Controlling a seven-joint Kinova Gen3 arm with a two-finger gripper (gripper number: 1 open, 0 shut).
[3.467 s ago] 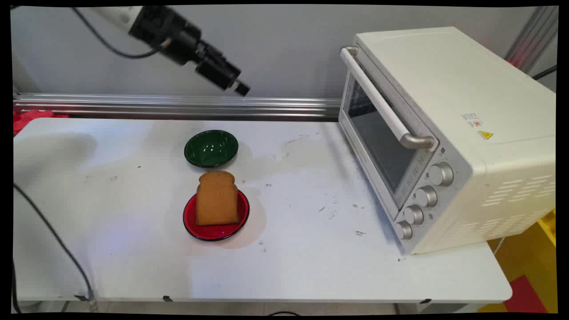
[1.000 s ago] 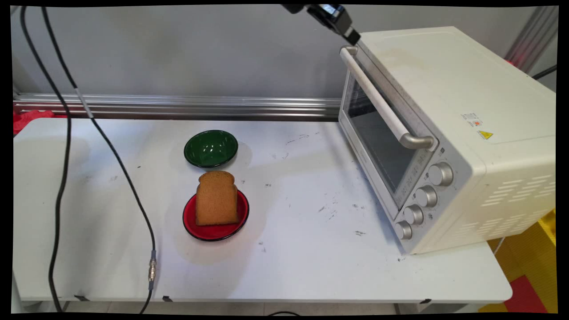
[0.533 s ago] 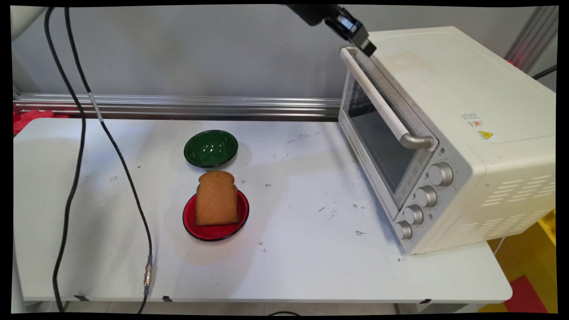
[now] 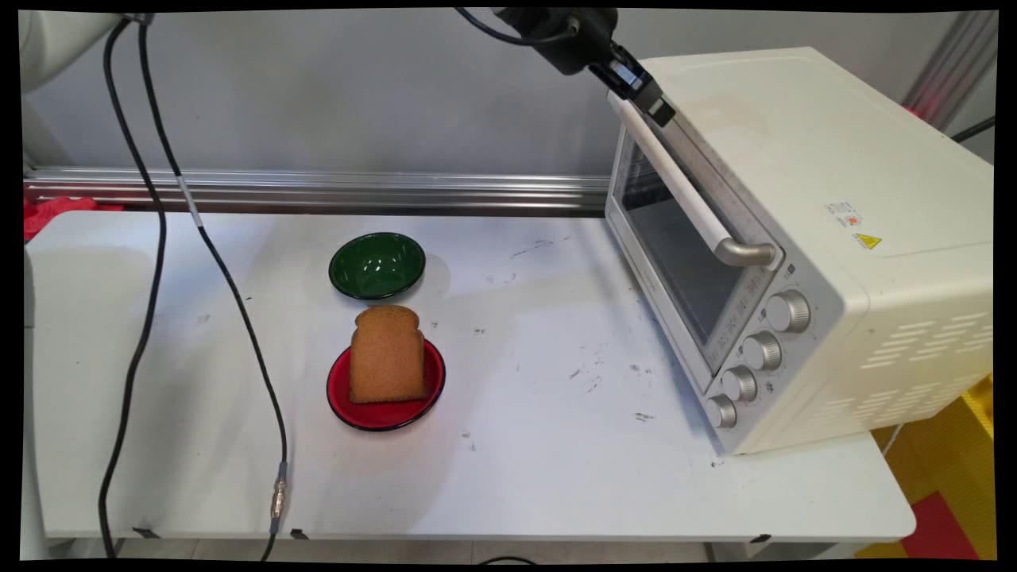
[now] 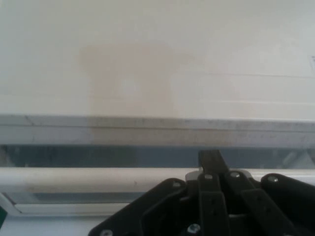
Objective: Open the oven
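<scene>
Fingers first: the gripper sits right at the far end of the toaster oven's handle, up by the door's top edge. One finger pokes up behind the bar in the hand view, but the fingers are closed together, not on it. The oven stands angled on the right of the counter, door shut. Well off to the left, a slice of bread stands on a red plate, with a green bowl just behind. Scuffed white counter, grey wall, metal rail along the back.
</scene>
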